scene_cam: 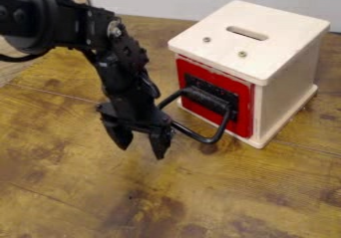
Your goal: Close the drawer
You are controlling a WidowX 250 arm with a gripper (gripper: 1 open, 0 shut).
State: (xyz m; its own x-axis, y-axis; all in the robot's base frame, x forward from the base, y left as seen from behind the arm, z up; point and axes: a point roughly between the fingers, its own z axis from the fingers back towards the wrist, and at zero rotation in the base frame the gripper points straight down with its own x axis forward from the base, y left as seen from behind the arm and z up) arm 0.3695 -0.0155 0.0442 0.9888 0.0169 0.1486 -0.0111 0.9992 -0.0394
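Drawer (213, 101), red with a black front, sits nearly flush in the cream box (260, 53), its loop handle (200, 118) jutting toward the tool (139, 140). That tool hangs released, fingers spread, just beside the loop. I would press squarely on the loop's front bar, pushing straight along the bench (80, 192) so the box does not skid

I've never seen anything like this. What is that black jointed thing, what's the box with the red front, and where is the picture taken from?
The black jointed thing is a robot arm, and its tip is a claw with two fingers, spread open and pointing down at the wooden table. It holds nothing. The cream box has a slot on top and a red drawer in front, with a big black loop handle right beside the claw. The single camera looks down from above and in front of the table.
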